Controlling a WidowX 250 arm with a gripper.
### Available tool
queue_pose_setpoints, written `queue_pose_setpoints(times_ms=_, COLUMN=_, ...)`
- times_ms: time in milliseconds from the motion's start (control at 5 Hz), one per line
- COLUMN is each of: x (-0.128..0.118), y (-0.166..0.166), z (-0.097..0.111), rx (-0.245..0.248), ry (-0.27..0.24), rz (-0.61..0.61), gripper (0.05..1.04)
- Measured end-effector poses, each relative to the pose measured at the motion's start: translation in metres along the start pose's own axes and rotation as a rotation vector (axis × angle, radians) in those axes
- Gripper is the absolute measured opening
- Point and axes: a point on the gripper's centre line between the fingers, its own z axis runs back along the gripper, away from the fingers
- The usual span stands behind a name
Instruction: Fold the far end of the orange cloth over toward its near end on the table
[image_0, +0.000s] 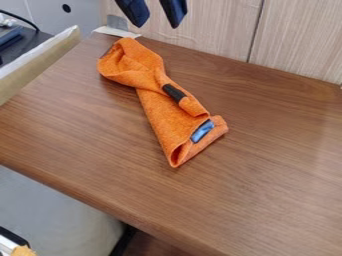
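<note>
The orange cloth (160, 112) is lying on the tabletop (274, 155), below the end effector (157, 23) in the view, its long axis running from upper left to lower right. And the bunched upper end is sitting nearest those fingers, which are hanging apart at the top edge, holding nothing between them, while a blue patch (202, 130) is showing at the lower end.

We are seeing the cloth (160, 110) lying on the table (274, 150), nearest the gripper (157, 26) at its far end, and the wall (200, 25) standing behind the table.
</note>
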Motion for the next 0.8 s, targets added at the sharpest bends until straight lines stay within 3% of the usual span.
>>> queue_pose_setpoints(times_ms=400, x=0.005, y=0.01, z=-0.013, rx=0.003, ry=0.065, rz=0.028, gripper=0.999)
queue_pose_setpoints(times_ms=600, x=0.021, y=0.033, z=-0.01, rx=0.036, ry=0.052, rz=0.091, gripper=0.999)
queue_pose_setpoints(times_ms=800, x=0.035, y=0.062, z=-0.021, rx=0.083, ry=0.048, rz=0.157, gripper=0.999)
